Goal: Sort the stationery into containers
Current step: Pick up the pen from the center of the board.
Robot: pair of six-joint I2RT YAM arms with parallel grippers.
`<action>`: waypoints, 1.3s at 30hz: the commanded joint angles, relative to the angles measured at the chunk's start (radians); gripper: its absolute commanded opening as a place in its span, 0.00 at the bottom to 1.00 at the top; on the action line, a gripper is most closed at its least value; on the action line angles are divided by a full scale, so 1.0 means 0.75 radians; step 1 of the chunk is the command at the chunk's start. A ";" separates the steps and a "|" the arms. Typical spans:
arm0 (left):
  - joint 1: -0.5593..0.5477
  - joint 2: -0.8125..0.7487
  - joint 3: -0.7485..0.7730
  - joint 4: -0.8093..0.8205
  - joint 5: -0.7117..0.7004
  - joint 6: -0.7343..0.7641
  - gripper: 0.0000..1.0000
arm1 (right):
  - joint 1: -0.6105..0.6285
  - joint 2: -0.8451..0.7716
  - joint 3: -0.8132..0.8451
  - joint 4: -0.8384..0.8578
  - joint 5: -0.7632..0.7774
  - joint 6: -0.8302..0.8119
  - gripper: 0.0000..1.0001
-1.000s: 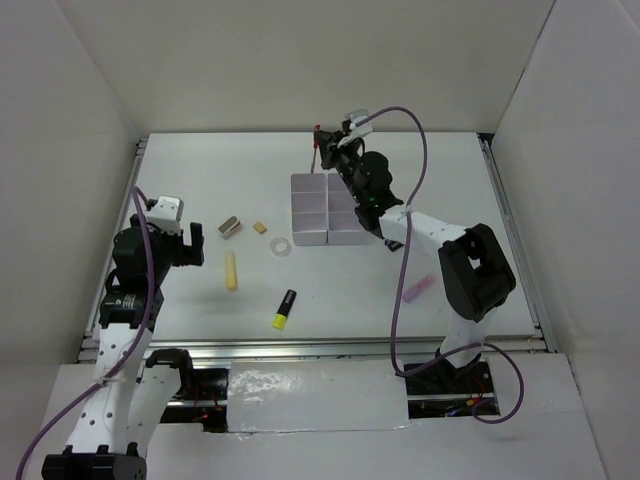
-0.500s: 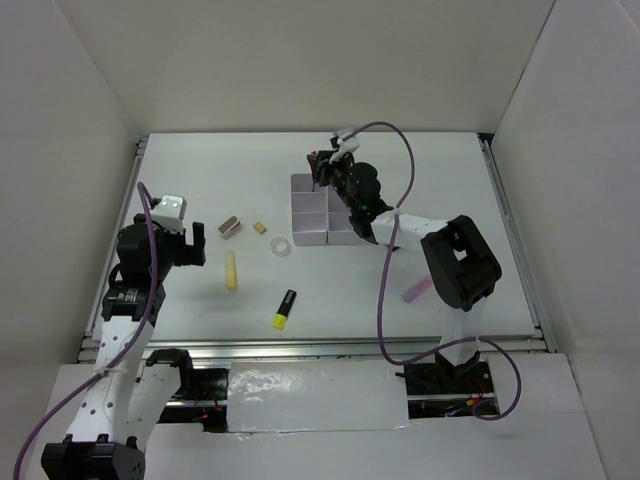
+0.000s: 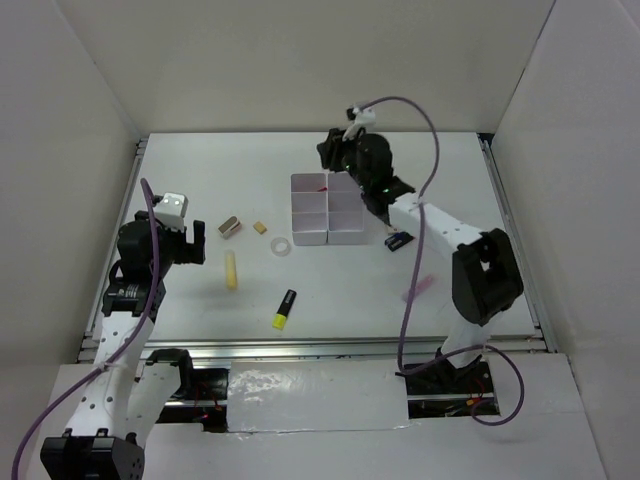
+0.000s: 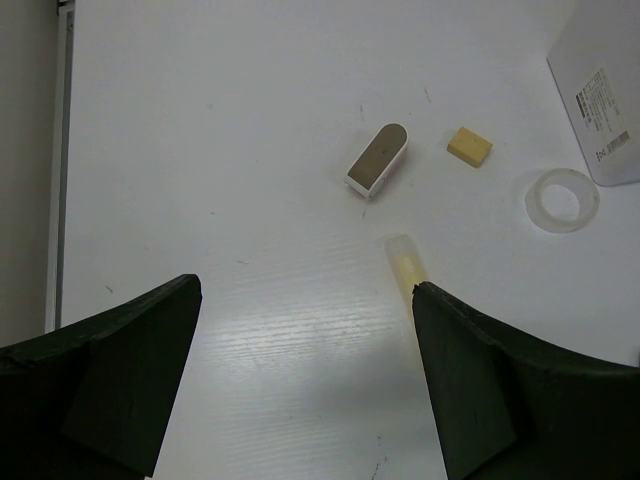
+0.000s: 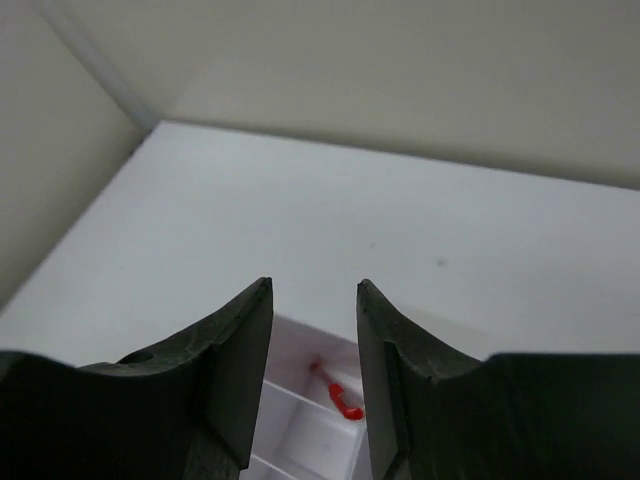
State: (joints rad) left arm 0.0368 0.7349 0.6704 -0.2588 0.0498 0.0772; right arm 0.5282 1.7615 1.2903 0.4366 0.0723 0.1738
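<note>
- Stick [image 3: 231, 270] is lying on the table [image 3: 200, 170] at about 4 o'clock from the left claw [image 4: 303, 290] in the top view. Its long axis is running 12 to 6, and the left arm is sitting far nearer to it than the right.
- Left claw is hanging wide open, holding and touching nothing; the stick's end is showing just beside one finger [image 4: 480, 400].
- Clip [image 3: 230, 227], eraser [image 3: 260, 227] and tape ring [image 3: 282, 246] are lying toward 2 to 3 o'clock, between that claw and the containers [image 3: 310, 238].
- Right claw [image 5: 314, 287] is hovering over the containers' 12 o'clock edge, jaws narrowly parted and empty.
- Red pen [image 5: 340, 395] is lying in the far-left compartment beneath it.
</note>
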 commanded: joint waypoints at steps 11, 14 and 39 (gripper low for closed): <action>0.002 0.098 0.098 0.104 -0.056 -0.033 0.99 | -0.775 0.007 0.414 -1.477 -0.511 0.147 0.37; 0.000 0.118 0.112 0.092 -0.060 -0.040 0.99 | -0.839 0.221 0.551 -1.688 -0.550 0.108 0.35; 0.000 0.143 0.072 0.077 -0.134 -0.048 0.99 | -0.780 0.683 0.801 -1.862 -0.148 -0.005 0.40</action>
State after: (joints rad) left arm 0.0368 0.8490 0.7094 -0.2390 -0.0399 0.0517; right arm -0.0788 2.2673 1.8465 -0.9260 -0.0845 0.1852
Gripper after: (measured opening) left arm 0.993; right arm 0.389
